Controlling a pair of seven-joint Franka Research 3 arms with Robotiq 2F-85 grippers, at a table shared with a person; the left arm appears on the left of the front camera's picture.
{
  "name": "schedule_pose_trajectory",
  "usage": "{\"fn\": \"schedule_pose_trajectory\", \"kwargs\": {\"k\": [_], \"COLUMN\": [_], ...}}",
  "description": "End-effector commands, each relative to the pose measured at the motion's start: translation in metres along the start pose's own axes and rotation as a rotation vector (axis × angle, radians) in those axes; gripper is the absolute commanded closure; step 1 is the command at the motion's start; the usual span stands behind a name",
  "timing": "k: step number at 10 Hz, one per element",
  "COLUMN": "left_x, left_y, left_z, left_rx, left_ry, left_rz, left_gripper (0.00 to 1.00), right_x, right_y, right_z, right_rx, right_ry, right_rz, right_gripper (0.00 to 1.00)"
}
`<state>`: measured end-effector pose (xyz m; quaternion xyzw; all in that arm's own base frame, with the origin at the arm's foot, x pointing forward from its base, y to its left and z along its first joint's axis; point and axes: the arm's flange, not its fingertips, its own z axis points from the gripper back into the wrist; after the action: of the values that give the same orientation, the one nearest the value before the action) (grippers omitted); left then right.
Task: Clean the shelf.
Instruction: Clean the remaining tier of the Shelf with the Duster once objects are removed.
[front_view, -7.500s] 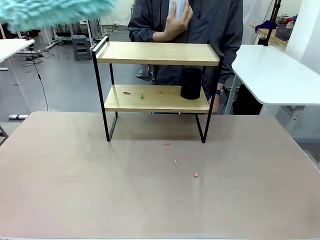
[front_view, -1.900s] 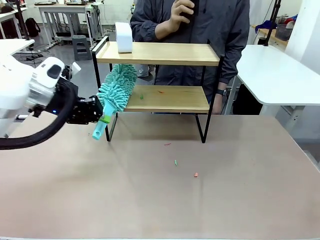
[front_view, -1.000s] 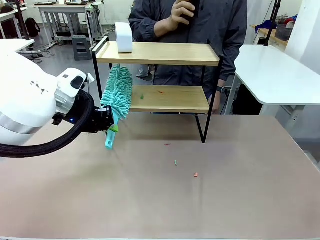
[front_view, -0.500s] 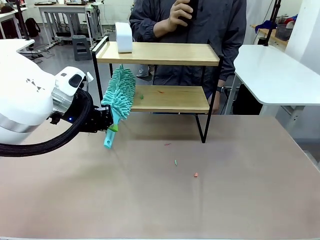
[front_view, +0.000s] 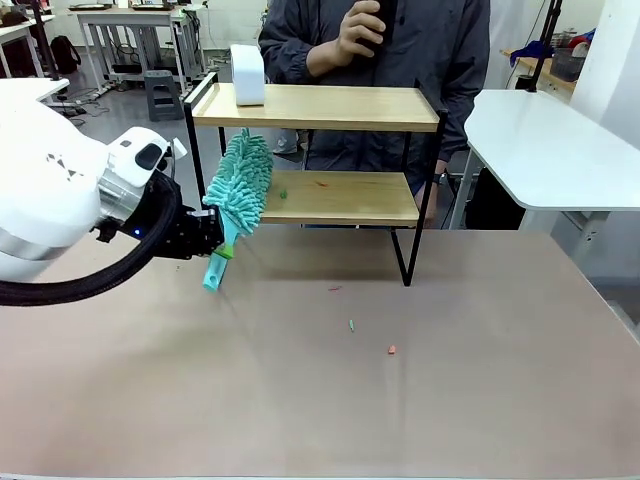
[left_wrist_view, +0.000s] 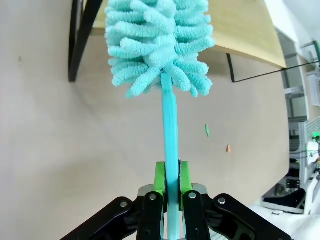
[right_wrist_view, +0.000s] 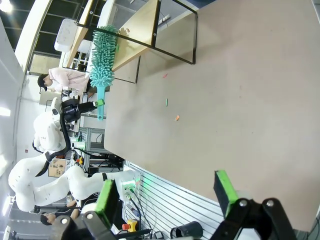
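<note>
duster (front_view: 240, 180) clamped in left gripper (left_wrist_view: 170, 186), at shelf (front_view: 340, 106) left edge, right gripper (right_wrist_view: 166, 192) splayed

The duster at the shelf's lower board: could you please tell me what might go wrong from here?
The duster sits close to the black post of the shelf and may snag and shift it. Sweeping could push the scraps on the lower board onto the tabletop.

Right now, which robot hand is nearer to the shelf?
Left. The left hand holds the duster at the shelf's left end; the open right hand sits by the table's near edge, far off.
</note>
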<state>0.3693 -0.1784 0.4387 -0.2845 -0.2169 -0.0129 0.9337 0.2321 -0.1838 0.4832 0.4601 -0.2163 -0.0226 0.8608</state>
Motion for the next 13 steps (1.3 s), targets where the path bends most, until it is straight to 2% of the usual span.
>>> {"fn": "schedule_pose_trajectory", "kwargs": {"k": [1,5,7,9,13], "left_x": [0.022,0.039,0.044,0.054,0.081], "left_y": [-0.009,-0.014,-0.018,-0.03,-0.068], "left_z": [0.016,0.006,0.007,0.003,-0.034], "left_rx": [0.026,0.041,0.01,-0.012,-0.006], "left_ry": [0.024,0.153,0.178,0.223,0.328], "left_rz": [0.011,0.067,0.088,0.055,-0.085], "left_gripper": [0.88,0.88,0.88,0.88,0.88], "right_x": [0.002,0.002,0.002,0.002,0.002], "right_y": [0.001,0.001,0.001,0.001,0.001], "right_z": [0.0,0.0,0.0,0.0,0.0], "right_rx": [0.02,0.02,0.02,0.02,0.02], "right_ry": [-0.014,-0.014,-0.014,-0.014,-0.014], "right_rz": [0.024,0.024,0.024,0.024,0.024], "right_gripper": [0.0,0.0,0.0,0.0,0.0]}}
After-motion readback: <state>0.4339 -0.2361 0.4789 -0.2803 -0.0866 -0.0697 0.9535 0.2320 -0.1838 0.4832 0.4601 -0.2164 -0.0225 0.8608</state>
